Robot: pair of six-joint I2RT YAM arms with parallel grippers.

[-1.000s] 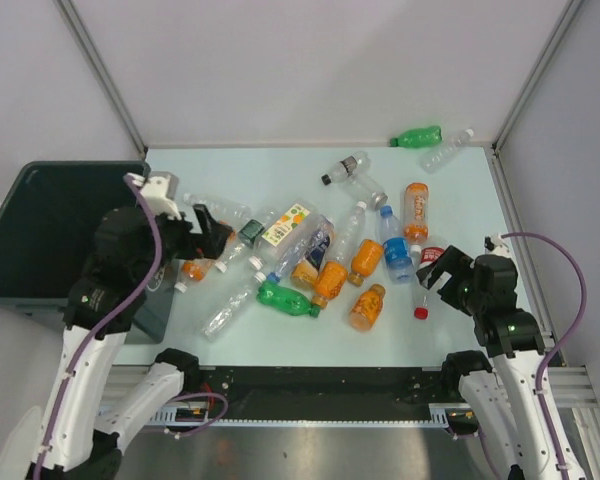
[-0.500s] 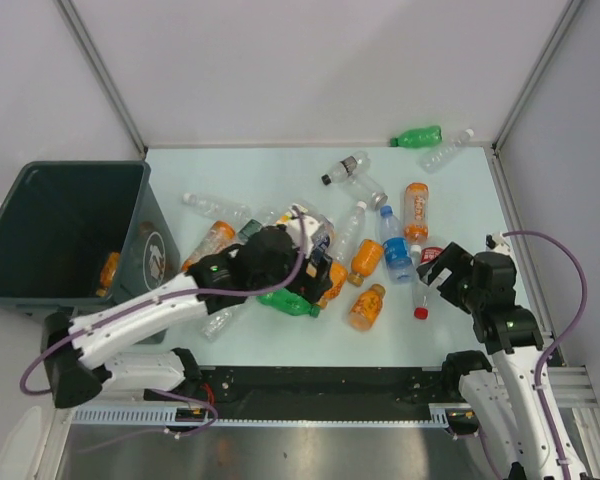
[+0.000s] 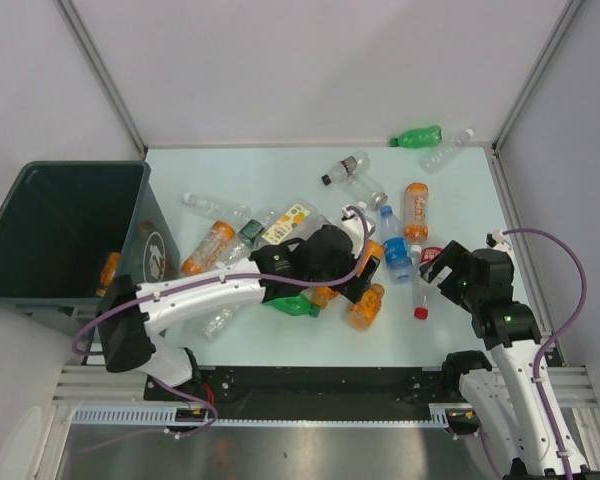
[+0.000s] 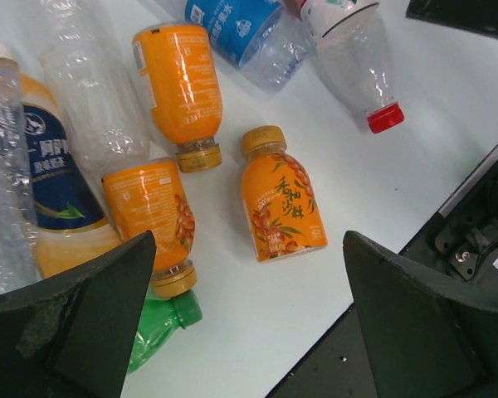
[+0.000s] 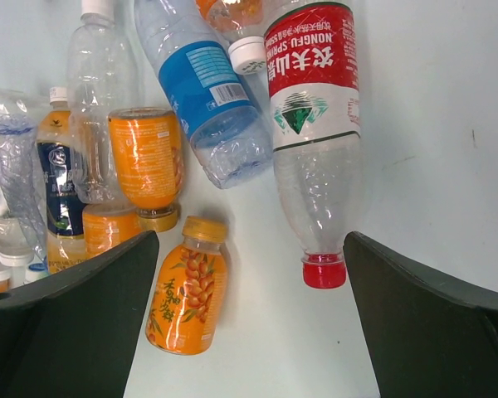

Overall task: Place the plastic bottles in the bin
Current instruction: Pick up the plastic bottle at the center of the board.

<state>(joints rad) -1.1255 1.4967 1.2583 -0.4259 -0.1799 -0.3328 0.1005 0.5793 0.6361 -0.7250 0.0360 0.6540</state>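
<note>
Left tool point(image 4: 249, 240): is moved from the bin point(image 3: 80, 166) to the plastic bottles point(image 3: 290, 222); held wide, nothing gripped.
Small orange bottle point(image 4: 282, 195): is seen on the desk point(image 3: 280, 170) right under it; likely picked next.
Right tool point(image 5: 251, 240): is kept wide, empty.

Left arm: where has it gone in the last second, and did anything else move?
The left arm swung right, from beside the bin out across the table. Its left tool, open all along, now hovers above the small orange bottle near the front. The right tool stayed open and in place, and the bottles lie as before.
</note>
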